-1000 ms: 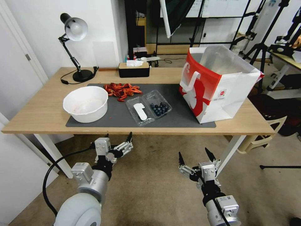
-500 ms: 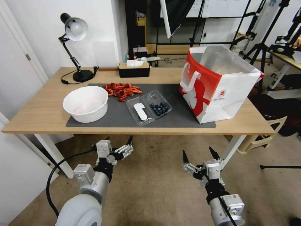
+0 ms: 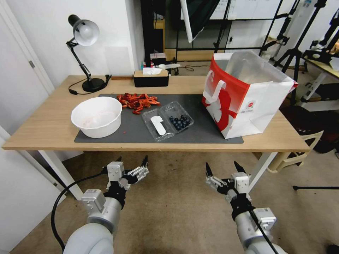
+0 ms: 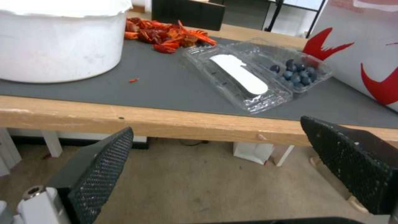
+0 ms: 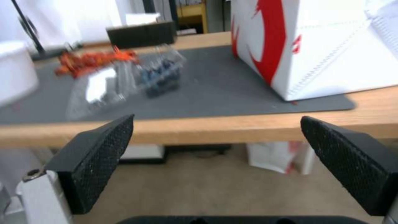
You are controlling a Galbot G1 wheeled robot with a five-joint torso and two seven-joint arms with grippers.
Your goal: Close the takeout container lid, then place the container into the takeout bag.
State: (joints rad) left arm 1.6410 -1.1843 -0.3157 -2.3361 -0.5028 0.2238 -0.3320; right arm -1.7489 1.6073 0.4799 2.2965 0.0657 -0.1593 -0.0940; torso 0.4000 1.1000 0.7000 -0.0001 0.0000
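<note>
Both arms are hanging out below the front edge of the surface, nothing grabbed yet. The left gripper is sitting with its jaws spread wide and empty, and the right gripper is doing the same. The takeout container is lying flat open on the grey mat, up and ahead of the left gripper and off toward the inner side of the right one. The lid with the white sticker is the half nearer the left gripper; the blueberries are in the other half. The takeout bag is standing open ahead of the right gripper, close beside the container.

What worries me: that clamshell is thin and probably light, so pushing the lid over could slide the whole thing or tip berries out. The crayfish pile is right behind it too, possibly touching, hard to say from the blurry right wrist view.

Versus a second ago, the right gripper has drifted a bit outward and the left gripper has dropped slightly. Everything on top hasn't moved.
</note>
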